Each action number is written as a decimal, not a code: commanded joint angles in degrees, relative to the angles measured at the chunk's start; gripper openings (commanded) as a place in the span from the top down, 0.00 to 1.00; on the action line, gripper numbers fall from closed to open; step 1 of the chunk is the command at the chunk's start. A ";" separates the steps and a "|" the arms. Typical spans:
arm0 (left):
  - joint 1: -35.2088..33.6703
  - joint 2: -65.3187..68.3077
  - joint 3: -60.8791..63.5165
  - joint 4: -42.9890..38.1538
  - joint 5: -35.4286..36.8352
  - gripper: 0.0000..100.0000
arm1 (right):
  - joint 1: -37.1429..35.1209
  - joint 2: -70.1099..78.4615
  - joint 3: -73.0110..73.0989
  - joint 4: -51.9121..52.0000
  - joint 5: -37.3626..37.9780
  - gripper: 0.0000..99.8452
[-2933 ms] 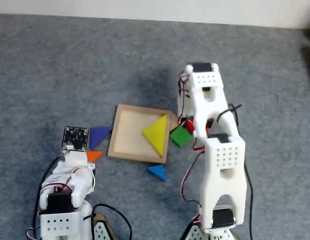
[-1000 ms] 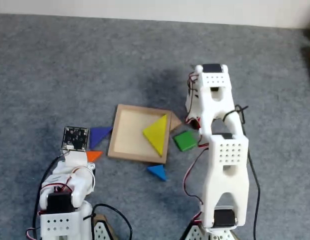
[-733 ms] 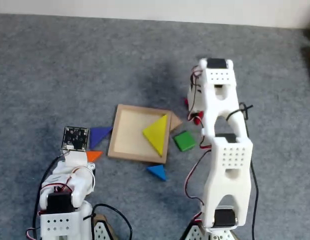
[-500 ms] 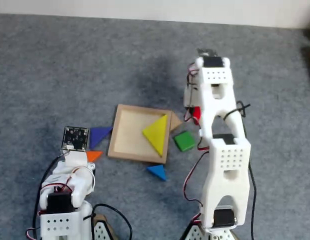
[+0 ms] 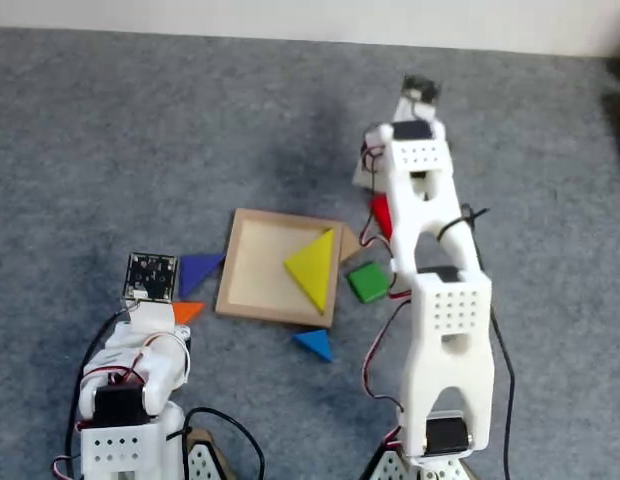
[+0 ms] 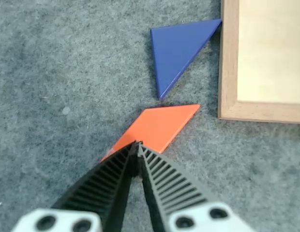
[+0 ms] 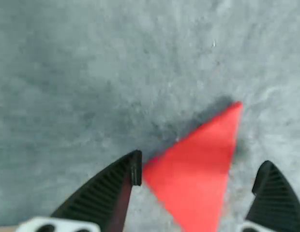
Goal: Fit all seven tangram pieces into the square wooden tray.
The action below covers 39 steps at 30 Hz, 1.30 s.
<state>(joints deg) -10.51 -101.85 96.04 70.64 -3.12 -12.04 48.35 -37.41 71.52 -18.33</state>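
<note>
The square wooden tray (image 5: 235,275) lies mid-table with a yellow triangle (image 5: 313,268) inside it. To its right sit a green square (image 5: 368,282) and a tan triangle (image 5: 351,243). A small blue triangle (image 5: 314,343) lies in front of the tray. On the carpet, between the spread fingers of my open right gripper (image 7: 201,174), lies a red triangle (image 7: 201,162), also seen under the right arm as a red triangle (image 5: 382,214). My left gripper (image 6: 136,146) is shut, its tips over an orange parallelogram (image 6: 157,126). A dark blue triangle (image 6: 179,48) touches the tray's left edge (image 6: 229,63).
Grey carpet covers the whole table. The right arm (image 5: 430,250) stretches over the area right of the tray and partly covers the pieces there. The left arm (image 5: 140,350) stands folded at the front left. Open carpet extends behind the tray.
The right arm has swung away from the green square toward the far side and now hangs over the red triangle. The green square lies slightly farther right. The left arm has not moved.
</note>
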 commanded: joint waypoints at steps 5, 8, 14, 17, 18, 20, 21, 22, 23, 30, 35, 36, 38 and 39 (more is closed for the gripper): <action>0.48 -2.51 1.10 0.09 -0.44 1.00 | 0.75 3.38 -2.15 6.11 6.51 0.65; 0.48 -2.51 1.10 0.09 -0.44 1.00 | 0.84 3.47 -3.38 12.97 13.36 0.65; 0.48 -2.51 1.10 0.09 -0.44 1.00 | 0.84 3.82 -7.16 20.79 19.96 0.65; 0.48 -2.51 1.10 0.09 -0.44 1.00 | 0.75 3.91 -7.69 20.88 20.75 0.65; 0.48 -2.51 1.10 0.09 -0.44 1.00 | 0.75 4.00 -7.52 20.88 20.84 0.66; 0.48 -2.51 1.10 0.09 -0.44 1.00 | 0.66 4.09 -7.34 20.79 21.80 0.69; 0.48 -2.51 1.10 0.09 -0.44 1.00 | 0.66 4.09 -7.34 20.79 23.38 0.71; 0.48 -2.51 1.10 0.09 -0.44 1.00 | 0.66 4.09 -7.34 20.79 24.97 0.72; 0.48 -2.51 1.10 0.09 -0.44 1.00 | 0.66 4.09 -7.34 20.79 26.11 0.73; 0.48 -2.51 1.10 0.09 -0.44 1.00 | 1.01 4.09 -7.34 20.88 31.74 0.79; 0.48 -2.51 1.10 0.09 -0.44 1.00 | 1.63 3.47 -7.69 23.34 36.92 0.84; 0.48 -2.51 1.10 0.09 -0.44 1.00 | 1.89 3.38 -7.96 24.75 37.80 0.84; 0.48 -2.51 1.10 0.09 -0.44 1.00 | 2.15 2.86 -11.21 27.74 39.47 0.84; 0.48 -2.51 1.10 0.09 -0.44 1.00 | 2.24 2.51 -12.53 28.97 40.18 0.84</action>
<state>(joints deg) -10.51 -101.85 96.04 70.64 -3.12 -10.55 52.48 -45.67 96.48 19.30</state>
